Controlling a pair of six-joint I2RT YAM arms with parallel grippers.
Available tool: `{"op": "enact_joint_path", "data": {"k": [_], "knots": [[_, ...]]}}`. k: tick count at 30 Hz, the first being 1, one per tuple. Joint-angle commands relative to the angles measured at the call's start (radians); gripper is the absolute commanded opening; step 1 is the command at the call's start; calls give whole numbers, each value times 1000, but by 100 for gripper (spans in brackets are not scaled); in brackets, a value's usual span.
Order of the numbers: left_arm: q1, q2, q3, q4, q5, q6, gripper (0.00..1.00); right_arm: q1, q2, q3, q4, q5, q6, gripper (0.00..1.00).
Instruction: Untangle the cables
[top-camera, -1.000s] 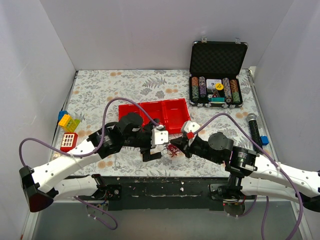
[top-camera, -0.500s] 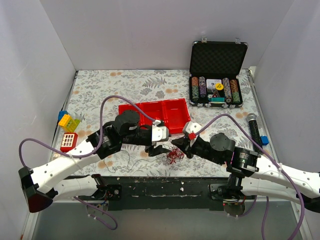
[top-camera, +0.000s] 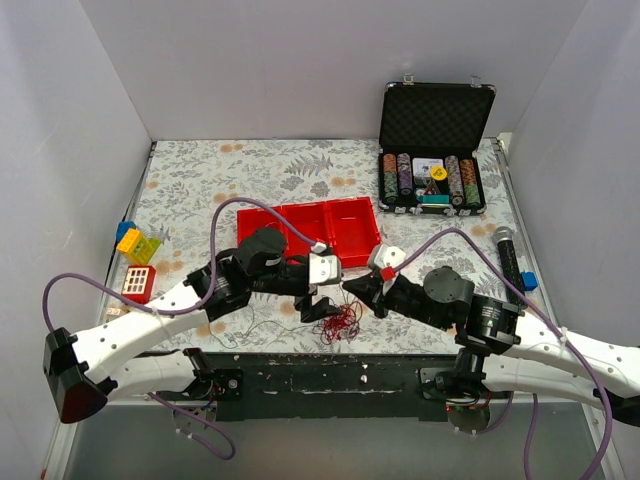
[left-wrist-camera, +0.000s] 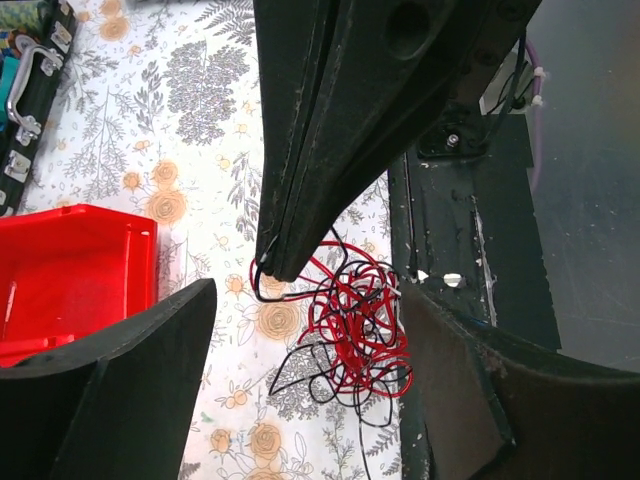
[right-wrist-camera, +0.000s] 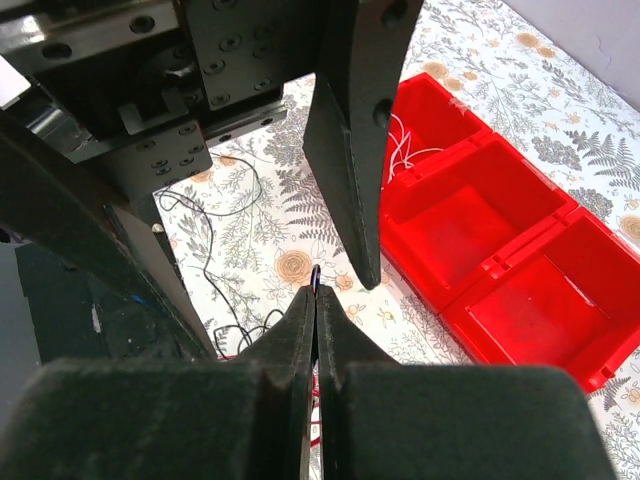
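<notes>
A tangle of thin red and black cables (top-camera: 340, 322) lies near the table's front edge, between my two grippers. In the left wrist view the cables (left-wrist-camera: 352, 340) appear between my left gripper's (left-wrist-camera: 305, 300) wide-open fingers. My right gripper (top-camera: 348, 287) is shut on a strand at the tangle's top; a small wire loop pokes out of its closed tips (right-wrist-camera: 316, 272). My left gripper (top-camera: 322, 305) is open, just left of the tangle. A loose black cable (right-wrist-camera: 215, 215) lies on the cloth. White cables (right-wrist-camera: 408, 135) lie in one compartment of the red tray (right-wrist-camera: 520, 300).
The three-compartment red tray (top-camera: 305, 212) is just behind the grippers. An open case of poker chips (top-camera: 433, 150) stands back right. Toy blocks (top-camera: 138, 245) lie at the left, a black microphone (top-camera: 508, 255) at the right. The black base plate (top-camera: 340, 372) borders the near edge.
My left gripper has moved right, up to the tangle, and is now beside it. The tangle has shifted a little toward the front edge. The right gripper has stayed shut and nearly still.
</notes>
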Motion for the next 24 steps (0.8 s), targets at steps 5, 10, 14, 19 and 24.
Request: {"op": "enact_joint_path", "data": {"k": [5,10,14,19,24], "knots": [[-5,21,-35,85,29,-142,70,1,-11,38,106,-19,19,1],[-6,30,-84,215,-14,-229,66,1,-21,31,163,-36,48,1],[-6,27,-115,333,-97,-275,58,1,-16,29,185,-48,62,1],[-6,21,-107,364,-108,-340,44,3,-11,20,203,-50,69,1],[-5,0,-110,340,-92,-370,10,3,-18,11,211,-34,74,1]]}}
